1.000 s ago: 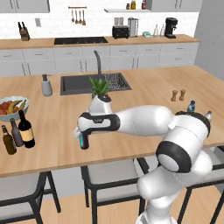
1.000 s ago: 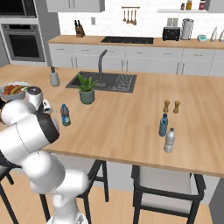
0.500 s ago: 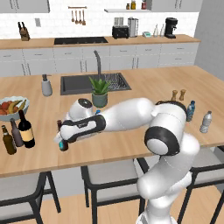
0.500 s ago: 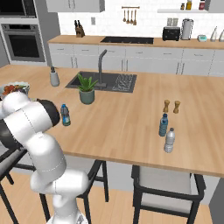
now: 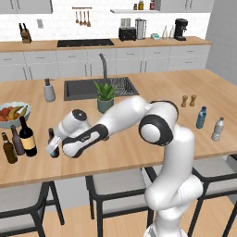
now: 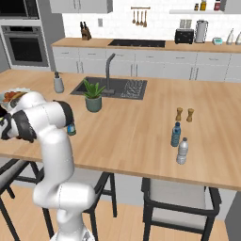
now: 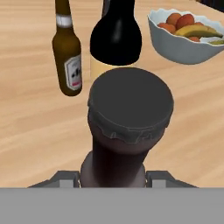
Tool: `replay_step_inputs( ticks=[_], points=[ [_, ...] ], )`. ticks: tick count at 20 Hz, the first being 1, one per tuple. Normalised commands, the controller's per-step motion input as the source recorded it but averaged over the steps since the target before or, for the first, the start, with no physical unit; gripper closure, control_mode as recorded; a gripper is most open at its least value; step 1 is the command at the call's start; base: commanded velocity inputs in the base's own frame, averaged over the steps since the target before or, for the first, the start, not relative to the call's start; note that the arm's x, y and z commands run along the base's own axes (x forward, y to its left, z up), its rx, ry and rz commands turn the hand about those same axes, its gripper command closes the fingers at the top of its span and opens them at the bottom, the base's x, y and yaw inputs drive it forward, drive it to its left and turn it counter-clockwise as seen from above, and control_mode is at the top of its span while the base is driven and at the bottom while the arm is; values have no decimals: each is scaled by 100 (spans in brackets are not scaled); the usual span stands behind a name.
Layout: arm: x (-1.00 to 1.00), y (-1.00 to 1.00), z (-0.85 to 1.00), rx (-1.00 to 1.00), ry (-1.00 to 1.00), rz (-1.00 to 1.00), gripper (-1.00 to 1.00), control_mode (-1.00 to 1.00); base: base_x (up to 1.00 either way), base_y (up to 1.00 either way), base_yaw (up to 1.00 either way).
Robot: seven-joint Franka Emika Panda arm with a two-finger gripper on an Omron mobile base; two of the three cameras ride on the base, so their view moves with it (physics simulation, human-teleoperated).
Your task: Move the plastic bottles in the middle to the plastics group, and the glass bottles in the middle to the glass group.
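Two fingers of gripper (image 5: 52, 147) clamped round body of beer bottle (image 7: 127, 131), near island's left front edge. Just beyond: wine bottle (image 5: 27, 137), amber bottle (image 5: 8, 148), grey-brown bottle (image 5: 17, 141), then fruit bowl (image 5: 14, 112). Potted plant (image 5: 105, 96) behind arm. Far right: blue-tinted bottle (image 5: 201, 117), pale-capped bottle (image 5: 217, 129), two shakers (image 5: 189, 100).
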Motion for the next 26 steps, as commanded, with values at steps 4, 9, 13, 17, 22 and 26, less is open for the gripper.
replay_step_inputs(
  ticks=[4, 9, 13, 17, 22, 26],
  points=[
    [10, 37, 14, 0, 12, 0, 100, -100, 0, 0, 0],
    [27, 40, 2, 0, 9, 2, 100, -100, 0, 0, 0],
    [23, 28, 0, 0, 0, 1, 100, -100, 0, 0, 0],
    [6, 25, -4, 0, 0, 0, 100, -100, 0, 0, 0],
    [0, 4, -37, 1, 0, 0, 100, -100, 0, 0, 0],
    [0, 0, -57, 0, 0, 0, 100, -100, 0, 0, 0]
  ],
)
